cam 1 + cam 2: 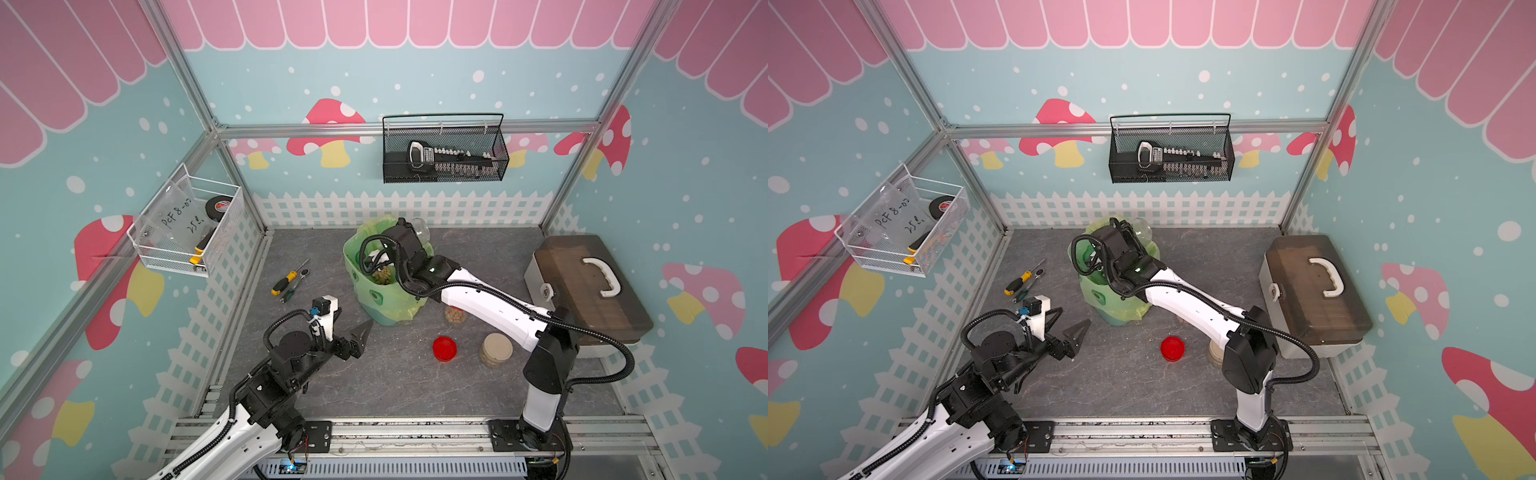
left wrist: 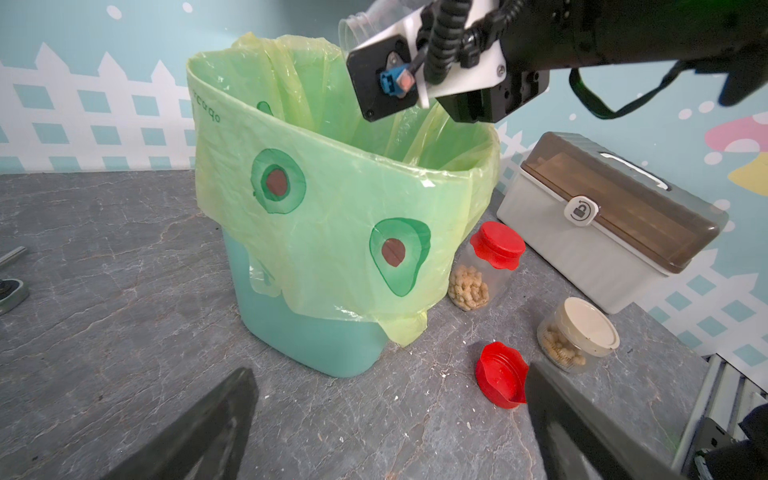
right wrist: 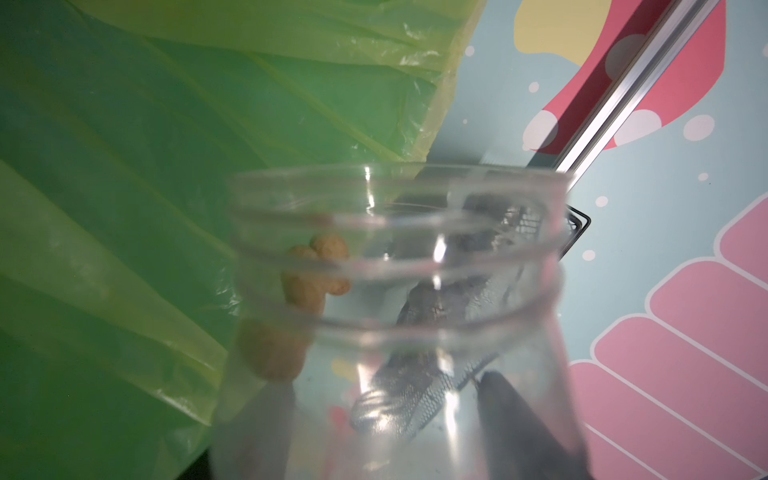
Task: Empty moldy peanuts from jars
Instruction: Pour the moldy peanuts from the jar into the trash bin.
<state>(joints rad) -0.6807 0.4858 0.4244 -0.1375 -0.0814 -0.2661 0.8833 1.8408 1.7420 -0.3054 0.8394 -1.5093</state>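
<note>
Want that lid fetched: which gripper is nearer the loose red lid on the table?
Left. The left gripper hovers open beside the red lid; the right gripper holds a jar over the bin, farther back.

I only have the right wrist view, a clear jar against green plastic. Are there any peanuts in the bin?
Observer: Yes. In a top view, a heap of peanuts lies inside the bag-lined bin.
Operator: How many other jars hold peanuts?
Observer: Two, both closed and standing on the table: the red-lidded jar and the beige-lidded jar.
Operator: Is the left gripper carrying anything?
Observer: No. The left gripper hovers in front of the bin, jaws open and empty.
</note>
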